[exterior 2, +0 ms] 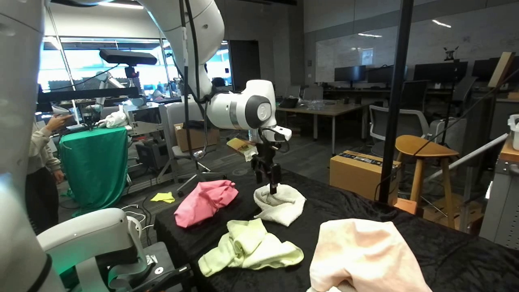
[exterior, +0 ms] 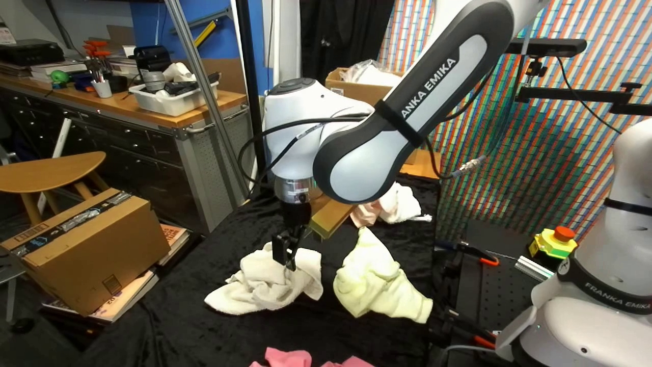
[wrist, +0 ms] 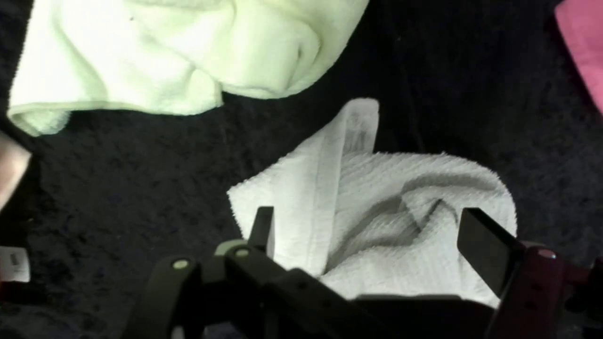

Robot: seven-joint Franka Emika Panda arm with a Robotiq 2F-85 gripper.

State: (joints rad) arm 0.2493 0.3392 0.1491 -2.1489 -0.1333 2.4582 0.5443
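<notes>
Your biggest thing is the black-covered table (exterior: 193, 288), soft and dark all over. Your white and black robot arm (exterior: 367, 158) reaches over it and bends down. Now pretend an exterior view is a clock, with twelve at the top. You have a wooden stool (exterior 2: 425, 146) at three o'clock, and a taped brown box (exterior 2: 344, 176) just after three, past the table's edge. A peach cloth (exterior 2: 365, 255) lies at about half past four, a crumpled yellow-green cloth (exterior 2: 251, 247) at six, and a pink cloth (exterior 2: 206, 200) at about half past seven. Your white cloth (exterior 2: 284, 209) sits between five and six, bunched up, with a dip in it. In your wrist view you find it at about four o'clock, apart from the yellow-green and pink ones. Your pincer (wrist: 370, 230) hangs right over it. The two fingers (wrist: 490, 252) are spread wide apart and have hold of nothing; you can see the white cloth down between them. You can't tell if they touch it. Smallest of all, a red button (exterior: 564, 234) on a yellow base (exterior: 552, 247) is between three and four o'clock in an exterior view, near where the arm stands.
</notes>
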